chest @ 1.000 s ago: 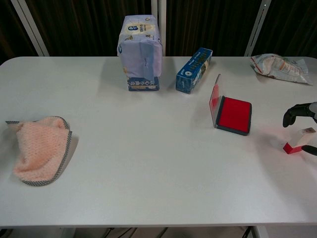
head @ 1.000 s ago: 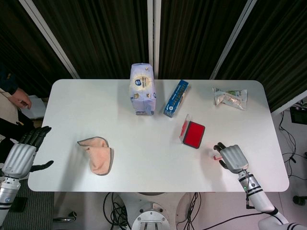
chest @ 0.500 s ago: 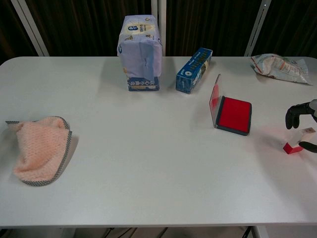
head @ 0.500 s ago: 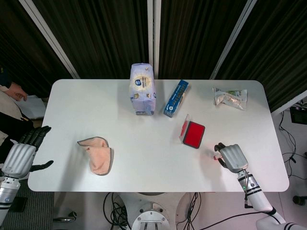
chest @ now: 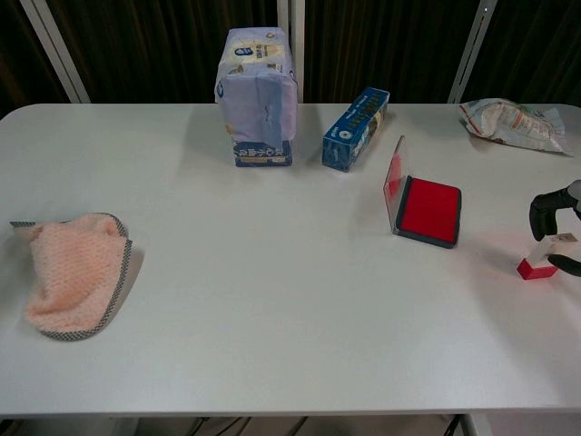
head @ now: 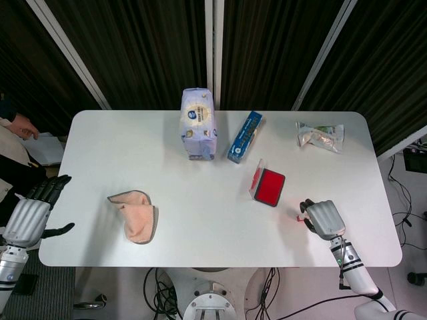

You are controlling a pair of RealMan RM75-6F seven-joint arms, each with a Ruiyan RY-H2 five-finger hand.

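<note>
Overhead, the head view shows the white table [head: 220, 180] from above. The right hand [head: 322, 219] rests near the table's right front, fingers curled around a small red-and-white stamp [head: 299, 215], of which only a sliver shows at the fingertips; the grip appears to come from the side so that the stamp's base stays down on the surface. Just beyond it lies the red ink pad [head: 269, 187], its clear lid raised, presumably so that the pad face is exposed. The left hand [head: 27, 217] hangs off the table's left edge, fingers apart, holding nothing; the peach cloth [head: 136, 215] is the nearest thing to it. Along the far side stand a lavender packet [head: 198, 123], a blue box [head: 245, 136] and a crinkled snack bag [head: 320, 135]; their contents cannot be seen.

Lower down, the chest view shows only dark fingers [chest: 543, 205] of the right hand at the right edge, closed on the stamp [chest: 542, 261], which stands with its red base touching the table. The ink pad [chest: 428, 210] sits near, to its left, with the lid upright. The left hand is outside this view.
</note>
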